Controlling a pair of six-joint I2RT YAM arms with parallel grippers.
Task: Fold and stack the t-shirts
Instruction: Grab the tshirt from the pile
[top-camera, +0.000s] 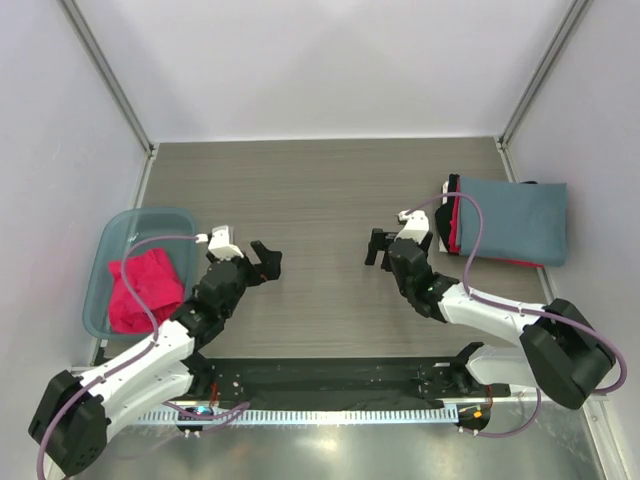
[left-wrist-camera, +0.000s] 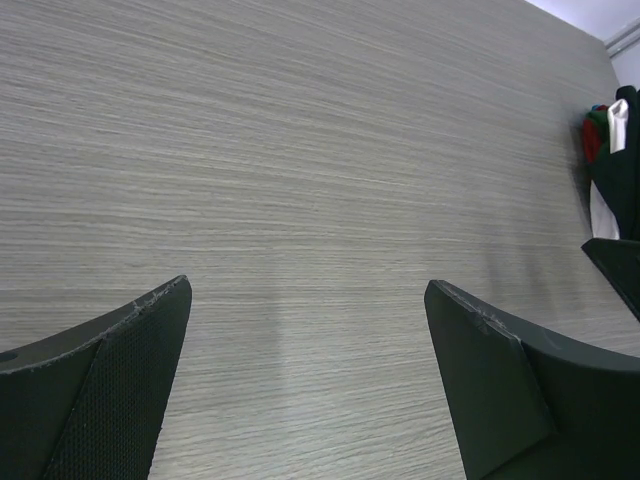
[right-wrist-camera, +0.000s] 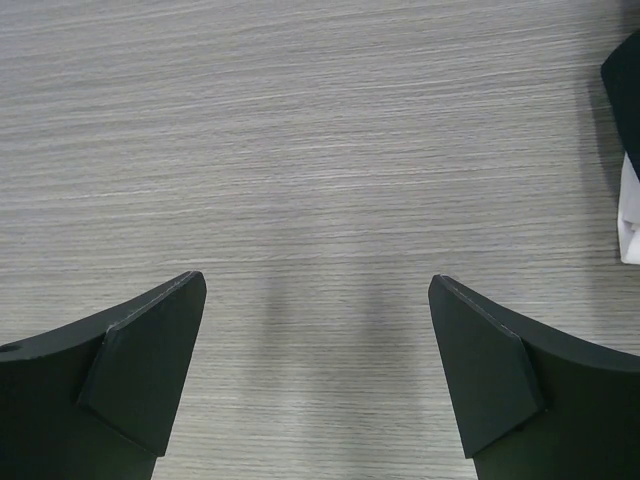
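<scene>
Awaiting pickup: one tee unfolded, both arms empty-handed

At far left, the pink-red t-shirt (top-camera: 143, 288) lies crumpled inside the translucent blue bin (top-camera: 100, 262); judged to be the supply point, with this garment not yet folded; the left fingers (top-camera: 266, 262) hover just beside the bin over bare worktop (top-camera: 320, 190), spread to full width, gripping nothing and touching nothing; the left wrist view confirms only woodgrain between them. The centre of the worktop carries nothing, judged reserved as folding space. The right fingers (top-camera: 377, 247) mirror the left, fully parted over bare surface, nothing held. At far right, the blue-grey t-shirt (top-camera: 515, 220) sits folded atop the stack, a red folded edge (top-camera: 455, 234) showing beneath; placement there keeps finished work apart from the bin.
</scene>
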